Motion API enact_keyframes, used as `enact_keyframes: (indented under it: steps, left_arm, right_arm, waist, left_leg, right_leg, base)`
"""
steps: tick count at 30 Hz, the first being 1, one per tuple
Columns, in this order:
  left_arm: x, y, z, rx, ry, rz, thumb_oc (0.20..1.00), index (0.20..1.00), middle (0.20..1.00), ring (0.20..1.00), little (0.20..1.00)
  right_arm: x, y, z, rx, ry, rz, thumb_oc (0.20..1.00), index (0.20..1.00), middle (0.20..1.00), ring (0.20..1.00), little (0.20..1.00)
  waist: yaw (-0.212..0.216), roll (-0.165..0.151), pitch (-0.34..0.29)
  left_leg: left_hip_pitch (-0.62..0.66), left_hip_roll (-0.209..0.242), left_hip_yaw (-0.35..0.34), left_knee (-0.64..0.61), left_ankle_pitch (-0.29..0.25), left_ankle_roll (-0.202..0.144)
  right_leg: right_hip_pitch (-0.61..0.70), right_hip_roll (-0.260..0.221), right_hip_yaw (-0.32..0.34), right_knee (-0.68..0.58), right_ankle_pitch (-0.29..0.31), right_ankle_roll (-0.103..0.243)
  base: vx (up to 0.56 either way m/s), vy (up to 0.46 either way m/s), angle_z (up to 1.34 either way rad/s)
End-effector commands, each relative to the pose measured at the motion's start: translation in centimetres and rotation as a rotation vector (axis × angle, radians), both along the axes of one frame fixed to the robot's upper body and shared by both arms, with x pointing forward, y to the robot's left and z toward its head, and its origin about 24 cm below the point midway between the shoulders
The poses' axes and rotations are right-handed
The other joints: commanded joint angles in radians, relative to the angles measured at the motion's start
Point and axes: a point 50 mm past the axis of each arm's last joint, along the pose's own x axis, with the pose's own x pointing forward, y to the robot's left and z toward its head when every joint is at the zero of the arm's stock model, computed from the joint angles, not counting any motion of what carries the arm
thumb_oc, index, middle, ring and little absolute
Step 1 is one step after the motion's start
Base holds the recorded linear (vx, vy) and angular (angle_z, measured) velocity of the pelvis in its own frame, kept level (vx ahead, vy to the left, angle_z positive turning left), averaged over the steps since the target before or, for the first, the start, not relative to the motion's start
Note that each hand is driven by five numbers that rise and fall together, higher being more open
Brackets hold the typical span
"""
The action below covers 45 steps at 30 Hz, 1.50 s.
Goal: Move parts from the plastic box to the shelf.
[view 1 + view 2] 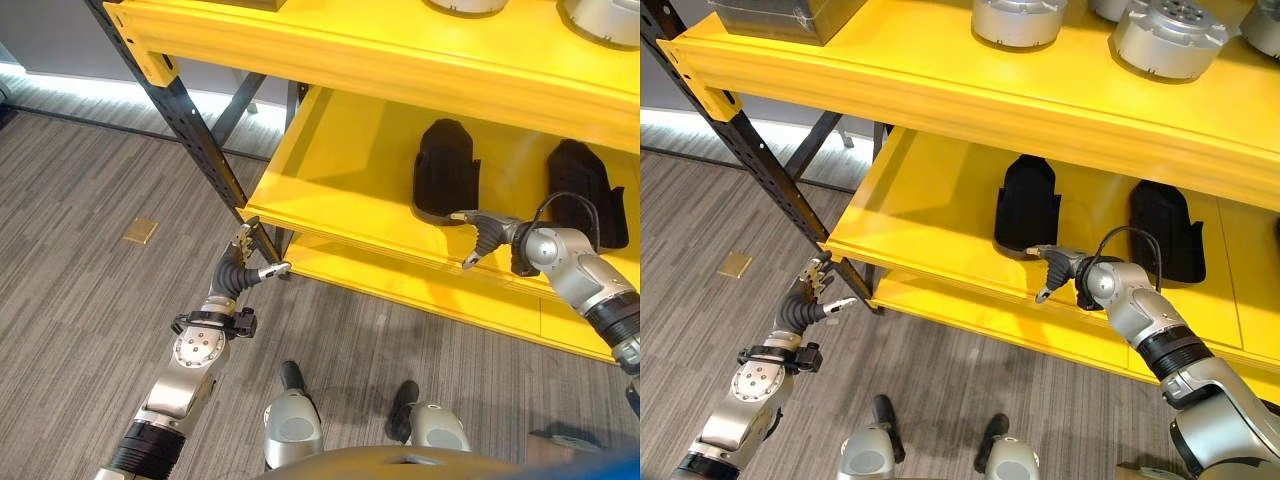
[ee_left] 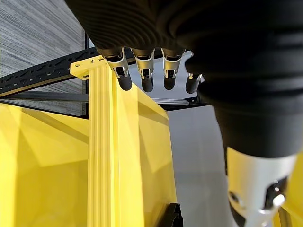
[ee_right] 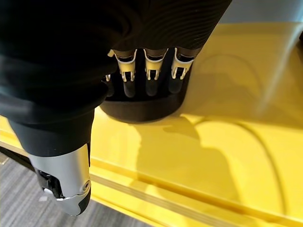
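Eye views: right hand (image 1: 1052, 270) at shelf (image 1: 930, 215) edge, fingers straight, empty, just before black part (image 1: 1028, 205) (likely set there as delivered). Second black part (image 1: 1167, 232) beyond.
Left wrist: left hand (image 2: 147, 71) relaxed, empty, idle beside shelf corner.
Right wrist: fingertips (image 3: 152, 85) near part, apart.

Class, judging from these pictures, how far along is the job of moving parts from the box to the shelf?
Done: at least three black parts lie on the yellow shelf. In hand: nothing; the right hand hovers open beside the nearest part, and the left hand is open near the shelf post. What remains in the box cannot be judged.
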Motion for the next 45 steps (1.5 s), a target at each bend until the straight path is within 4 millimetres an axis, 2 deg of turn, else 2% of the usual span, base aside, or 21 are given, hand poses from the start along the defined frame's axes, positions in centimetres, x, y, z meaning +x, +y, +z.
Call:
enact_keyframes:
  steps: [1,6,13,16,21,23,25,26,27,29,30,34,39,41,45]
  left_arm:
    - [0.5,0.0,1.5,-0.026,-0.075,0.01,1.0,1.0,1.0,1.0,1.0]
    - [0.6,0.0,1.4,-0.024,-0.06,0.001,1.0,1.0,1.0,1.0,1.0]
    - [0.6,-0.3,1.4,-0.033,-0.062,-0.015,1.0,1.0,1.0,1.0,1.0]
    - [0.4,-0.3,1.6,-0.038,-0.071,-0.006,1.0,1.0,1.0,1.0,1.0]
    - [0.2,-0.3,1.6,-0.05,-0.08,0.024,1.0,1.0,1.0,1.0,1.0]
    - [0.0,-0.2,1.5,-0.066,-0.091,0.049,1.0,1.0,1.0,1.0,1.0]
    - [-0.3,-0.4,1.4,-0.116,-0.102,0.057,1.0,1.0,1.0,1.0,1.0]
    - [-0.5,-0.5,1.4,-0.123,-0.117,0.078,1.0,1.0,1.0,1.0,1.0]
    - [-0.7,-0.4,1.4,-0.149,-0.14,0.137,1.0,1.0,1.0,1.0,1.0]
    - [-0.9,-0.5,1.4,-0.158,-0.158,0.163,1.0,1.0,1.0,1.0,1.0]
    - [-1.3,-0.5,1.4,-0.169,-0.182,0.21,1.0,1.0,1.0,1.0,1.0]
    - [-2.2,-0.1,1.3,-0.174,-0.2,0.26,1.0,1.0,1.0,1.0,1.0]
    - [-3.0,0.6,1.5,-0.178,-0.223,0.276,1.0,1.0,1.0,1.0,1.0]
    - [-3.2,0.7,1.6,-0.183,-0.231,0.272,1.0,1.0,1.0,1.0,1.0]
    - [-3.4,0.7,1.5,-0.174,-0.233,0.229,1.0,1.0,1.0,1.0,1.0]
  right_arm:
    - [1.2,2.2,3.2,0.033,-0.115,0.06,1.0,1.0,1.0,1.0,1.0]
    - [1.4,2.0,3.0,0.056,-0.126,0.024,1.0,1.0,1.0,1.0,1.0]
    - [2.1,1.3,4.0,0.08,-0.227,-0.018,1.0,1.0,1.0,1.0,1.0]
    - [1.6,0.7,4.4,0.101,-0.315,-0.065,1.0,1.0,1.0,1.0,1.0]
    - [0.3,0.5,3.6,0.123,-0.393,-0.124,1.0,1.0,1.0,1.0,1.0]
    - [-0.7,0.4,3.2,0.195,-0.467,-0.159,1.0,1.0,1.0,1.0,1.0]
    - [-2.5,1.0,4.0,0.358,-0.602,-0.111,1.0,1.0,1.0,1.0,1.0]
    - [-3.6,1.2,4.6,0.421,-0.687,-0.093,1.0,1.0,1.0,1.0,1.0]
    - [-6.2,1.5,5.0,0.512,-0.801,-0.063,1.0,1.0,1.0,1.0,1.0]
    - [-7.5,1.7,5.0,0.544,-0.83,-0.051,1.0,1.0,1.0,1.0,1.0]
    - [-8.8,2.2,4.9,0.6,-0.861,-0.046,1.0,1.0,1.0,1.0,1.0]
    - [-10.4,2.7,4.4,0.698,-0.836,0.008,1.0,1.0,1.0,1.0,1.0]
    - [-12.2,3.5,4.8,0.845,-0.826,0.13,1.0,1.0,1.0,1.0,1.0]
    - [-12.6,4.0,4.8,0.881,-0.814,0.191,1.0,1.0,1.0,1.0,1.0]
    - [-12.7,4.2,4.0,0.935,-0.745,0.201,1.0,1.0,1.0,1.0,1.0]
  waist:
    - [0.0,-0.046,0.0]
    - [0.004,-0.045,-0.003]
    - [0.007,-0.039,-0.003]
    - [-0.012,-0.038,-0.004]
    - [-0.037,-0.037,-0.004]
    - [-0.054,-0.036,-0.005]
    - [-0.081,-0.033,-0.012]
    - [-0.092,-0.032,-0.016]
    - [-0.115,-0.032,-0.027]
    - [-0.122,-0.033,-0.036]
    - [-0.137,-0.036,-0.042]
    - [-0.148,-0.043,-0.055]
    - [-0.143,-0.049,-0.069]
    - [-0.137,-0.05,-0.077]
    - [-0.125,-0.05,-0.093]
  left_leg:
    - [0.049,0.085,0.034,0.139,-0.104,-0.091]
    - [0.054,0.087,0.036,0.138,-0.105,-0.089]
    - [0.054,0.083,0.032,0.136,-0.108,-0.087]
    - [0.056,0.074,0.035,0.128,-0.114,-0.082]
    - [0.058,0.064,0.04,0.12,-0.123,-0.075]
    - [0.061,0.059,0.044,0.116,-0.128,-0.068]
    - [0.062,0.055,0.048,0.117,-0.123,-0.064]
    - [0.062,0.052,0.053,0.117,-0.126,-0.061]
    - [0.067,0.044,0.062,0.11,-0.138,-0.055]
    - [0.069,0.039,0.069,0.106,-0.143,-0.052]
    - [0.069,0.035,0.077,0.108,-0.15,-0.046]
    - [0.067,0.027,0.088,0.112,-0.16,-0.037]
    - [0.07,0.01,0.085,0.101,-0.161,-0.03]
    - [0.07,0.001,0.079,0.091,-0.159,-0.027]
    - [0.077,-0.017,0.069,0.066,-0.152,-0.024]
  right_leg:
    - [0.006,-0.019,-0.01,-0.067,-0.007,0.048]
    - [0.009,-0.022,-0.013,-0.066,-0.006,0.046]
    - [0.007,-0.023,-0.016,-0.057,-0.011,0.045]
    - [0.003,-0.021,-0.006,-0.061,-0.008,0.05]
    - [-0.001,-0.016,0.011,-0.066,-0.006,0.053]
    - [-0.001,-0.012,0.025,-0.068,-0.007,0.053]
    - [0.003,-0.002,0.043,-0.071,-0.013,0.05]
    - [0.006,0.0,0.048,-0.073,-0.014,0.051]
    - [0.007,-0.001,0.059,-0.08,-0.009,0.06]
    - [0.008,0.0,0.065,-0.086,-0.006,0.064]
    - [0.014,0.004,0.074,-0.093,-0.007,0.064]
    - [0.025,0.008,0.084,-0.101,-0.014,0.066]
    - [0.046,0.014,0.088,-0.114,-0.015,0.069]
    - [0.053,0.014,0.088,-0.118,-0.015,0.073]
    - [0.067,0.009,0.087,-0.137,-0.003,0.082]
  base:
    - [0.0,0.0,0.0]
    - [0.0,0.0,0.0]
    - [0.0,0.011,0.02]
    - [-0.02,0.054,0.03]
    - [-0.02,0.042,-0.03]
    - [-0.03,0.086,-0.11]
    - [-0.01,0.135,-0.17]
    - [-0.02,0.15,-0.24]
    - [-0.04,0.131,-0.31]
    - [-0.04,0.096,-0.2]
    - [-0.05,0.093,-0.21]
    - [-0.07,0.083,-0.15]
    - [-0.1,0.1,0.02]
    - [-0.1,0.142,0.05]
    - [-0.09,0.152,0.07]
